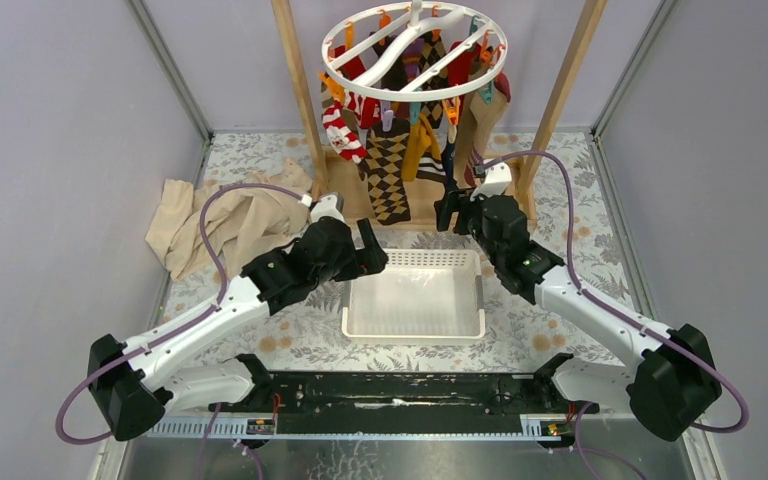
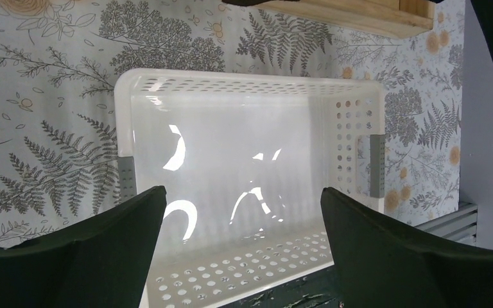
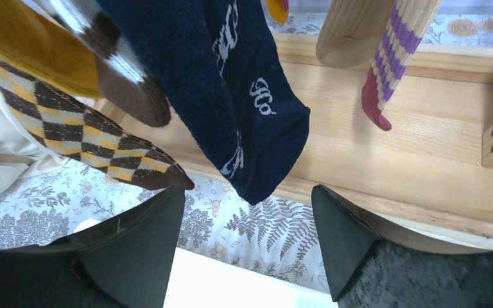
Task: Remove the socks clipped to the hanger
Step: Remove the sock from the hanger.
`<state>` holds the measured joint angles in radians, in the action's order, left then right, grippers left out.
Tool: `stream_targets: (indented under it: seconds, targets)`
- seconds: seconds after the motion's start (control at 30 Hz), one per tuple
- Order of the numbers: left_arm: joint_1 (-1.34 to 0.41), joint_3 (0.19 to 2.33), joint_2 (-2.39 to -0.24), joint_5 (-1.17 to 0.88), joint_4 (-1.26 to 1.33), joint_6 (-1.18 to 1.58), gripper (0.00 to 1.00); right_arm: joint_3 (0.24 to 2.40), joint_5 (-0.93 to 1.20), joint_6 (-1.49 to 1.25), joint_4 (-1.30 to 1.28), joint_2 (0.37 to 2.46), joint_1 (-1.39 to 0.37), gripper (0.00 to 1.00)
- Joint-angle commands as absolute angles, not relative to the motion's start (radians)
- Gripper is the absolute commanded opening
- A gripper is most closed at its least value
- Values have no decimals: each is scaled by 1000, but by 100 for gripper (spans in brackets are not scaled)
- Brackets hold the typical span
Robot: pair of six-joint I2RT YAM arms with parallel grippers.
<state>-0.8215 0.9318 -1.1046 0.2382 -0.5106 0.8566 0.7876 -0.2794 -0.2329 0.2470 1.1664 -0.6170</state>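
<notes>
I'm holding my left hand (image 2: pixel 242 192) spread over the basket (image 1: pixel 410 337); my right hand (image 3: pixel 247 189), spread and empty, is hovering beyond the basket, under the socks (image 1: pixel 390 170) hanging from the hanger (image 1: pixel 415 45).

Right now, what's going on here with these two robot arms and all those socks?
Two robot arms are set to pull socks off a round white clip hanger that hangs from a wooden rack. The right gripper is open just below the toe of a dark navy sock, not touching it. The left gripper is open too, holding nothing, above a white basket. The socks all look clipped on, and none shows in the basket.
</notes>
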Motion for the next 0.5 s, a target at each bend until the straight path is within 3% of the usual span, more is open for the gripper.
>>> stream_targets:
  seconds: [0.0,0.2,0.47]
  targets:
    - [-815,933,-1079,224,-538,870,98,835,-322,-242,253,1191,-623,80]
    - [-814,946,-1061,228,-535,873,98,927,-326,-232,257,1285,-623,77]
    - [-815,948,-1099,213,-520,847,98,1032,-307,-230,218,1352,-623,58]
